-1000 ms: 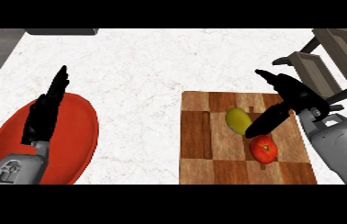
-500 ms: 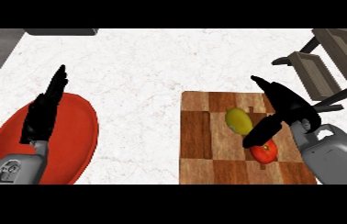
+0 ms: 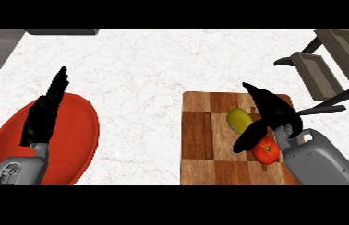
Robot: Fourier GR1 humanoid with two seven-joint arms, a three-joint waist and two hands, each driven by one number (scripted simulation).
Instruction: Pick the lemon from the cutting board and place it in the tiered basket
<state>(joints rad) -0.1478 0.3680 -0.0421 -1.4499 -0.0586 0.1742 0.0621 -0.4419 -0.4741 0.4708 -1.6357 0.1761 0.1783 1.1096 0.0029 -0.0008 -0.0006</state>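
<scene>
Now, over on the left, the left hand [image 3: 45,112] rests with its black fingers straight and held together, pointing up and holding nothing. Under it and beside it lies a big red plate [image 3: 76,136], round, smooth and shiny. All around spreads the counter [image 3: 150,72], white with faint grey marble lines.

Next comes the cutting board [image 3: 204,141], made of wood, with light and dark brown squares like a checker pattern. The lemon [image 3: 239,120] lies on it, just to the left of the right hand [image 3: 274,112]. It is small, egg-shaped and yellow-green. One long black finger reaches down past the lemon on its lower right side, and the rest of the hand spreads above it on the right. The fingers are apart and fairly straight, and they are not wrapped round the lemon. I cannot tell if the finger touches it.

Right under the right hand sits a tomato [image 3: 267,150], round, red and shiny, partly hidden by the finger and the grey forearm. Further right, past the hand and up at the edge, stands the tiered basket [image 3: 320,67], with flat brown trays and thin dark bars.

Half a second ago the right hand was a little higher and further right. It has come down and closer to the lemon, and now covers more of the tomato. The lemon, the tomato and the left hand have not moved.
</scene>
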